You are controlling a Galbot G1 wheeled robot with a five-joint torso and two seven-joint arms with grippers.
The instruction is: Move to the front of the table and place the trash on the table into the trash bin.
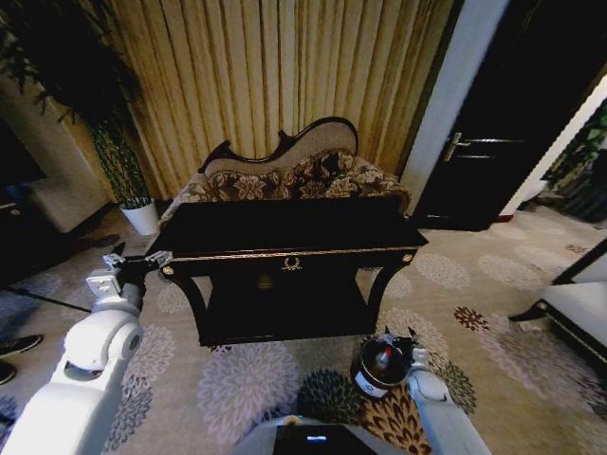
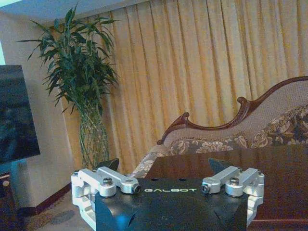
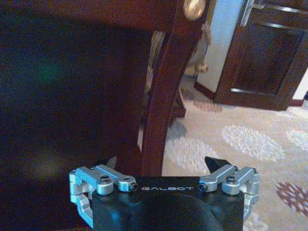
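A: Trash (image 1: 384, 358), seemingly a red-labelled bottle, lies in the trash bin (image 1: 373, 378) on the carpet, before the tabletop's (image 1: 294, 227) right leg.

B: Right hand (image 1: 402, 343), fingers spread, hangs beside the bin; left hand (image 1: 135, 259), likewise spread, sits off the tabletop's left corner.

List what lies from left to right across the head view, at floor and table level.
Left end effector beside the table's left corner → white plant pot → table → trash bin with a red-labelled bottle inside → right end effector at the bin → dark door.
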